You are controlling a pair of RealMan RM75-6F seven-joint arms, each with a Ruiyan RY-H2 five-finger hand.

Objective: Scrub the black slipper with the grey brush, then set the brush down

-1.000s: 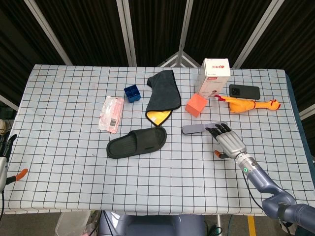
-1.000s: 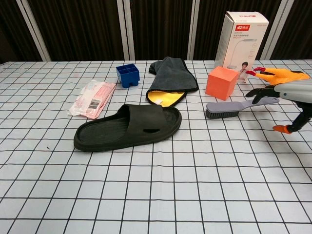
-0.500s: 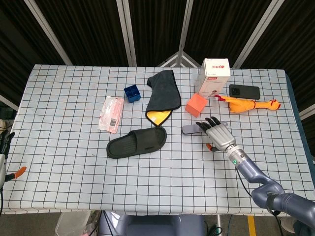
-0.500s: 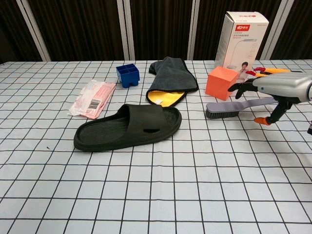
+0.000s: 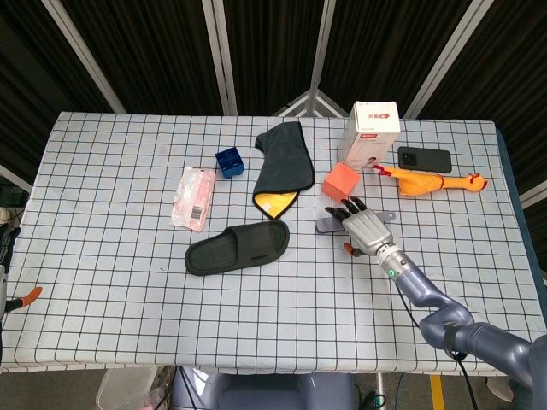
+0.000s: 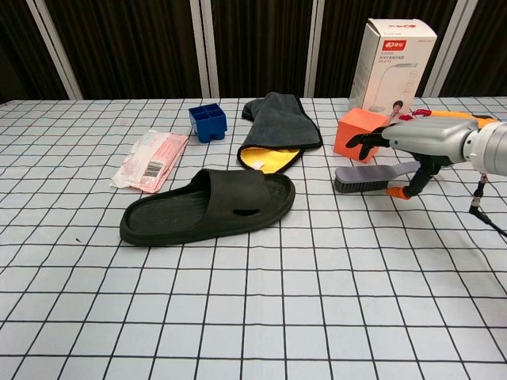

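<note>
Brush, grey with dark bristles facing down, lies flat on the checked table, right of the middle and nearer the far edge than the near one. Its handle points toward the right edge. Directly over that handle hangs the robot's right hand, palm down, fingers spread and extended toward the orange cube. It holds nothing, and in the chest view the thumb hangs down beside the handle with no grip on it yet.

The black slipper lies apart from the brush, toward the left and a little nearer the near edge, sole down and toe opening toward the right. Just beyond it sits a dark folded cloth with a yellow lining showing.

Risks, as a judgement: the handle is thin and lies flat, so fingers closing from above could press it down or skid it away instead of getting under it. The cube stands just beyond the fingertips, so a forward drift could knock it. A white box stands behind the cube. A loose grip could let the brush twist during scrubbing, and the light slipper, unheld, may slide.

The left hand shows only at the table's left edge; it is open and holds nothing.
</note>
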